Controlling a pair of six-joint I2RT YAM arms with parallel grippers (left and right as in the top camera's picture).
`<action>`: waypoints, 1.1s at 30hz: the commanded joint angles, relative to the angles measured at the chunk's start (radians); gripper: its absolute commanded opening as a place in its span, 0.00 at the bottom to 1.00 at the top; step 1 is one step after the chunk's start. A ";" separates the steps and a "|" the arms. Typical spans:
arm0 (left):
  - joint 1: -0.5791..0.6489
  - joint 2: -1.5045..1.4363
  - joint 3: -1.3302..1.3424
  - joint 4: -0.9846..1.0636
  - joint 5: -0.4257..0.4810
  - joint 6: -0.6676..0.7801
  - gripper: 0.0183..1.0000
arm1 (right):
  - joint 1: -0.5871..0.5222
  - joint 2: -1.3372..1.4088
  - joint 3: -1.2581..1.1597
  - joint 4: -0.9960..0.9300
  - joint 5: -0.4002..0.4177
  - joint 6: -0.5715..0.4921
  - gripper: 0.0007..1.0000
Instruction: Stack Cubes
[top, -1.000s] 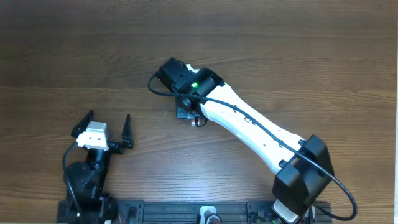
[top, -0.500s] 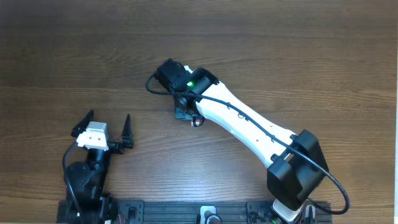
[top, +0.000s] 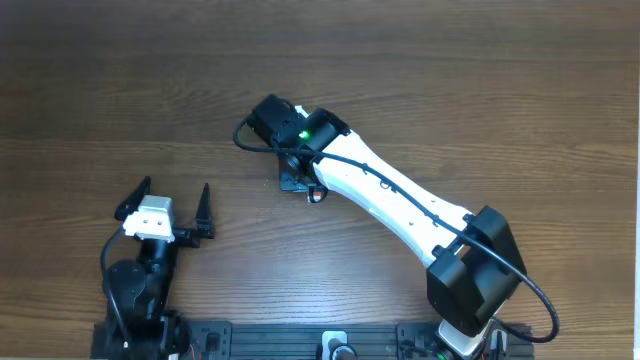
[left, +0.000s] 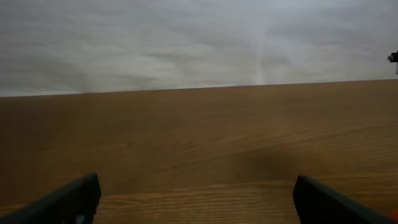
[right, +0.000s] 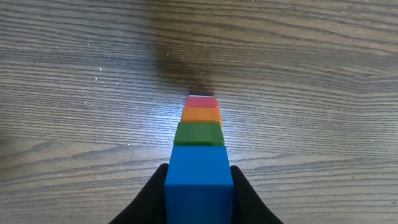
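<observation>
Four cubes, one tower, mid-table: blue cube (right: 198, 180) on top, then green cube (right: 199, 133), orange cube (right: 201, 114) and red cube (right: 202, 101) on the wooden table (top: 480, 90). The right gripper (right: 198, 193) points straight down and pinches the blue one's sides (arm stretched across from near right). The left gripper (top: 170, 200) sits near-left, spread wide, holding nothing.
</observation>
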 joint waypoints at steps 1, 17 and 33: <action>0.007 -0.007 -0.005 -0.002 0.003 0.014 1.00 | 0.007 0.013 0.022 0.003 0.004 0.009 0.11; 0.007 -0.007 -0.005 -0.002 0.003 0.014 1.00 | 0.002 0.027 0.022 0.007 0.011 0.009 0.11; 0.007 -0.007 -0.005 -0.002 0.003 0.014 1.00 | 0.002 0.027 0.022 0.007 0.028 0.009 0.91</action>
